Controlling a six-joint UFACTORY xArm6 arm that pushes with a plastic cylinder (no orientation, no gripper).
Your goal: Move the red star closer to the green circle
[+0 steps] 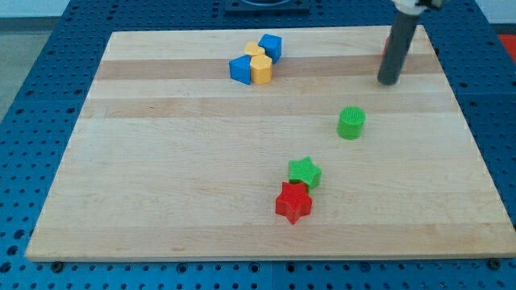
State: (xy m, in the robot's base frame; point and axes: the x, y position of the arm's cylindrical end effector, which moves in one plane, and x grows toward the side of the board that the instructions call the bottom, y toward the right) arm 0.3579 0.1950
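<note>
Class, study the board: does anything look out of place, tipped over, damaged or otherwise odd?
Nothing is damaged or spilled. One oddity: a red sliver peeks out behind the rod just above my tip, too hidden to identify. The red star touches the green star, apart from the green circle.

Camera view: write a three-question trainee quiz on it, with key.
1. True or false: the red star touches the green star.
2. Which lies nearer my tip: A, the green circle; B, the red star?
3. Fill in: the yellow block sits between two ____ blocks.

Key: 1 true; 2 A; 3 blue.
</note>
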